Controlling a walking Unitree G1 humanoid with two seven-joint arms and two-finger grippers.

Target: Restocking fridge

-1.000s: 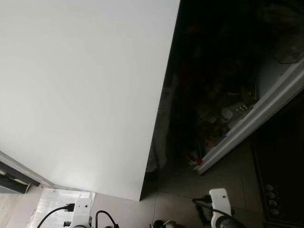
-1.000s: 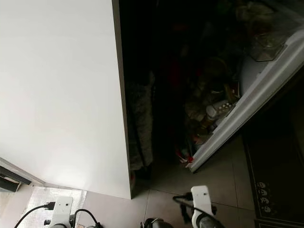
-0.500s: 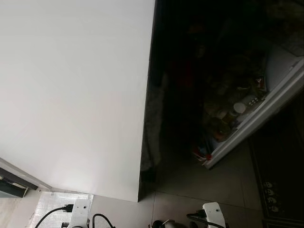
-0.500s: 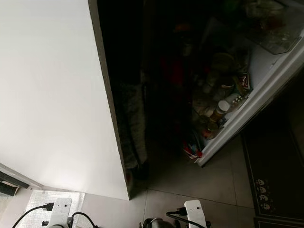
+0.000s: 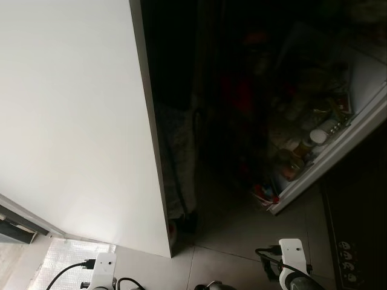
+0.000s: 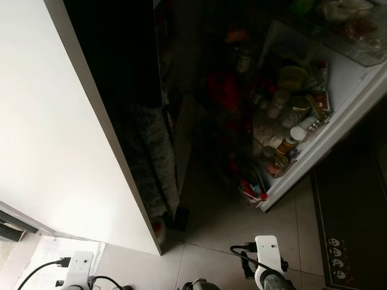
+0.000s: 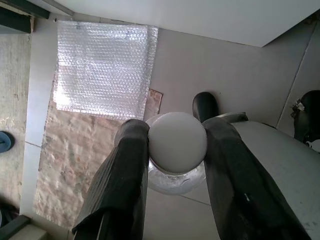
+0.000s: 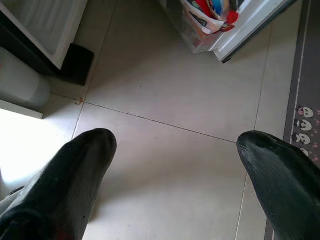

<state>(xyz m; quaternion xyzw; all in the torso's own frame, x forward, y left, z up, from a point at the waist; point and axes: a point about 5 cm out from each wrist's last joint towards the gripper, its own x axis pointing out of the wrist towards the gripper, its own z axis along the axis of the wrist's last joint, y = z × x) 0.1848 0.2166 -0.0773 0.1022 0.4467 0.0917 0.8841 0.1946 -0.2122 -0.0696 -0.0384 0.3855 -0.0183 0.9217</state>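
Observation:
My left gripper [image 7: 177, 136] is shut on a clear bottle with a round white cap [image 7: 177, 142], held low over the tiled floor. My right gripper [image 8: 175, 145] hangs open over bare floor tiles, nothing between its fingers. Ahead stands the fridge. A broad white door panel [image 5: 66, 121] is on the left, the dark interior [image 6: 205, 90] in the middle. On the right is an open door [image 6: 338, 121] whose shelves carry several jars and bottles [image 6: 290, 115]. Colourful packets [image 8: 210, 12] lie in the lowest door shelf.
A dark rug with a row of small white cartoon faces lies on the floor to the right. A sheet of bubble wrap [image 7: 100, 65] lies on the floor by my left side. Pale floor tiles [image 8: 165, 85] stretch between me and the fridge.
The view has shifted. The white panel's edge now sits further left in the picture, and more of the dark interior and the door shelves shows. Both grippers hold as before.

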